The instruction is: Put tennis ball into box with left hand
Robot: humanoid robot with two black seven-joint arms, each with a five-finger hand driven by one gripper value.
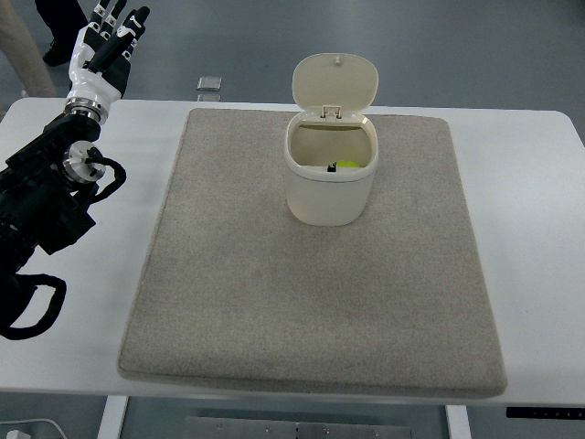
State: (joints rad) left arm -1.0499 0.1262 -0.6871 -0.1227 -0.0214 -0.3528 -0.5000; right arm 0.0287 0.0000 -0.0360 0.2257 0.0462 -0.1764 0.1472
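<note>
A cream bin-shaped box (330, 178) with its flip lid (335, 84) raised stands on the grey mat (311, 302), toward the far middle. A yellow-green tennis ball (346, 165) lies inside it, partly hidden by the rim. My left hand (109, 41) is raised at the far left corner, well away from the box, with its fingers straight and spread and nothing in them. The left arm (50, 197) runs along the left edge. No right arm shows.
The mat covers most of the white table (535, 229). A small light grey object (210, 84) lies on the floor beyond the table's far edge. A person's legs and shoe (41, 41) show at the top left, close to my raised hand.
</note>
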